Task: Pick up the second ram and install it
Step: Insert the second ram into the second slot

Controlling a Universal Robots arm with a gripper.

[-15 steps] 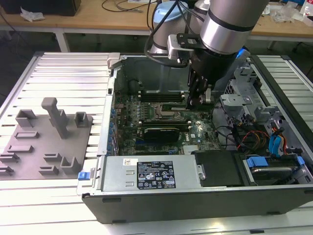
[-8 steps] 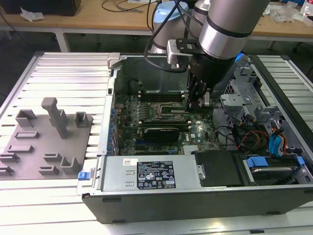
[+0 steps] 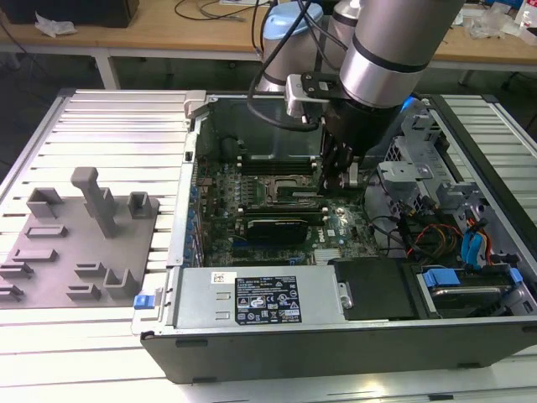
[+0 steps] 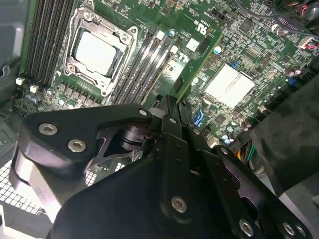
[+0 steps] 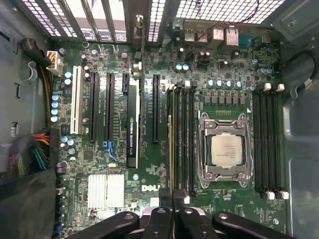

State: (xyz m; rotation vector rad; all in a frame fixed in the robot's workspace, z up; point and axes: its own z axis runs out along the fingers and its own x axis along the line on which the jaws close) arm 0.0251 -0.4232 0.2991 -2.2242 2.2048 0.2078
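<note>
The second ram point(image 4: 199, 59) is a narrow green stick held at one end by my gripper point(image 4: 172, 102), whose fingers are shut on it. In the first wrist view the ram point(image 5: 171, 149) shows edge-on, running along the memory slots point(image 5: 183, 144) beside the processor socket point(image 5: 224, 151), over the slot farthest from the socket. Whether it sits in the slot or just above it, I cannot tell. In the exterior view my gripper point(image 3: 336, 180) reaches down into the open computer case, with the ram point(image 3: 294, 196) between the socket point(image 3: 267, 178) and the black expansion card point(image 3: 268, 228).
The black expansion card point(image 5: 132, 124) stands a few slots over from the ram. A silver heat sink point(image 5: 107, 190) lies near my fingers. The power supply point(image 3: 252, 298) and drive bays with cables point(image 3: 453, 243) line the case. A grey parts fixture point(image 3: 84, 243) lies at the exterior view's left.
</note>
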